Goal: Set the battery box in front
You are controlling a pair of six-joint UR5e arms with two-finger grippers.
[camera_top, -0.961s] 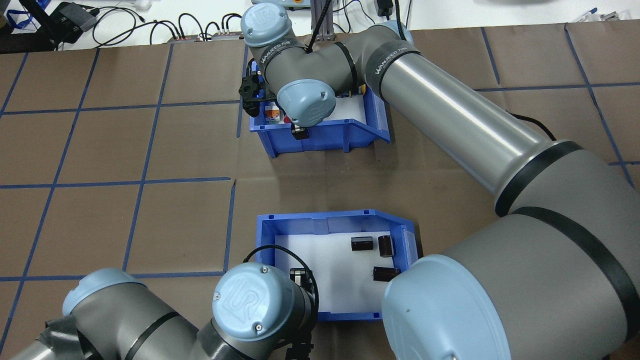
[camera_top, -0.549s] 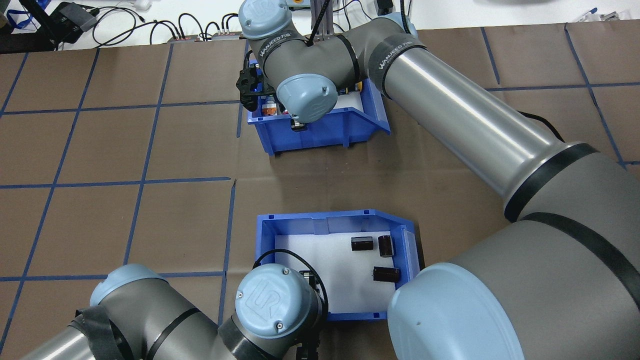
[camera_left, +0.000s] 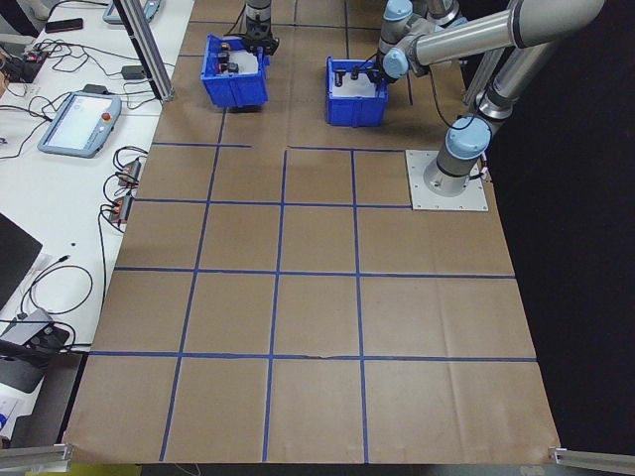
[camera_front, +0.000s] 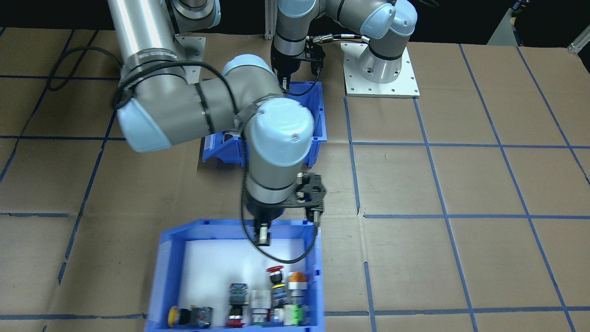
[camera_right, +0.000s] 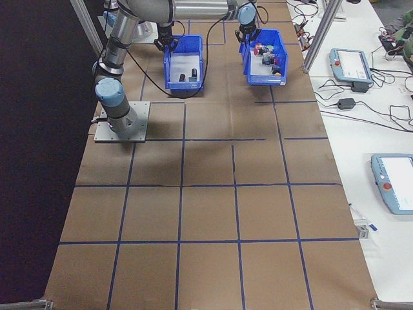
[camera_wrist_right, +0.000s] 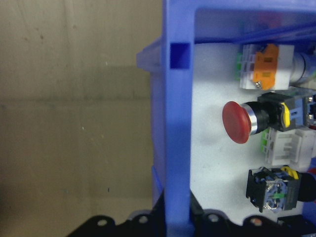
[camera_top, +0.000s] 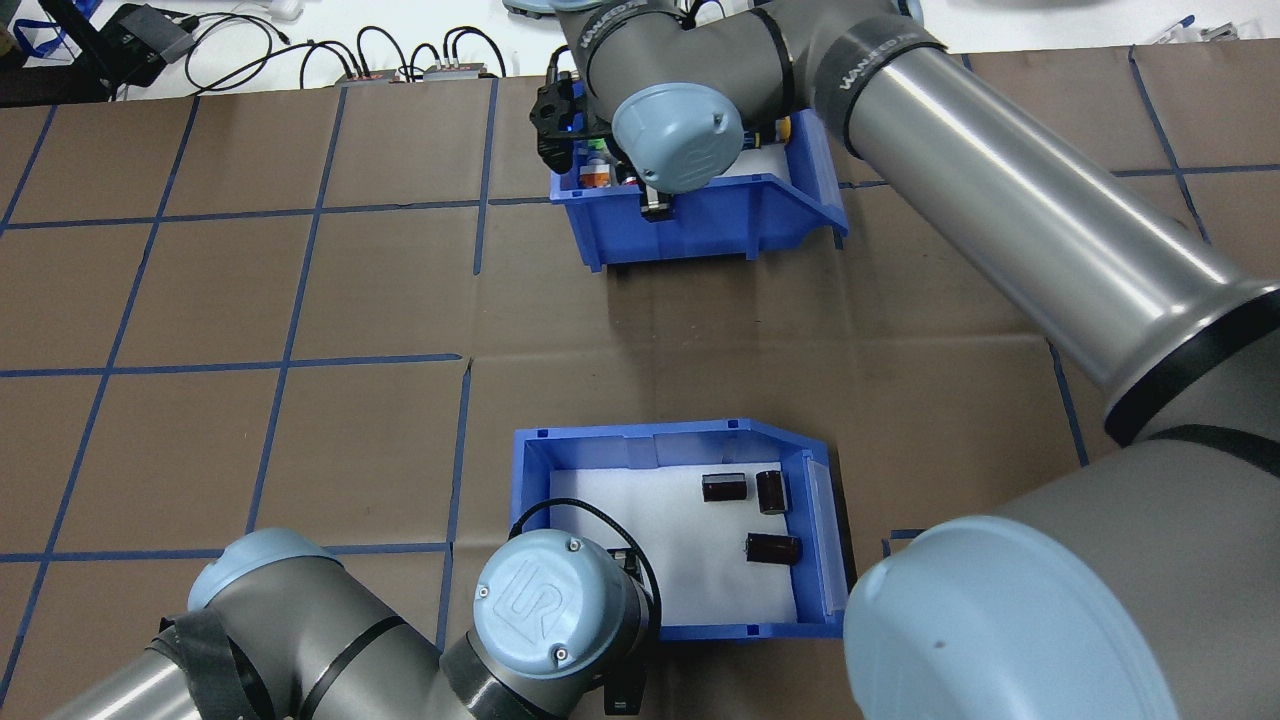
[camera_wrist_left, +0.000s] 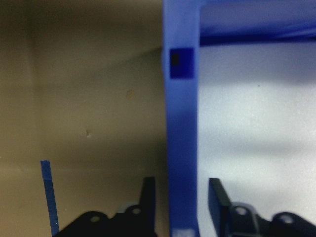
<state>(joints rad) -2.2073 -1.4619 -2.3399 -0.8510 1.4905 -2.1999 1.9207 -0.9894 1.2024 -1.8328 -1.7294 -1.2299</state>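
Battery box [camera_top: 690,600] sits lower centre of the overhead view, near my base. My left pincer [camera_wrist_left: 180,190] straddles its side wall [camera_wrist_left: 181,148], one finger outside, one inside, gaps visible: released, set for a wall grip. Right pincer [camera_wrist_right: 173,224] is clenched on the switch bin's [camera_top: 700,215] wall at top centre, probably clearing the front spot.

My overhead loses the left gripper [camera_wrist_left: 180,197] under its own wrist; switch bin [camera_front: 170,258] cut off at front-facing bottom edge.
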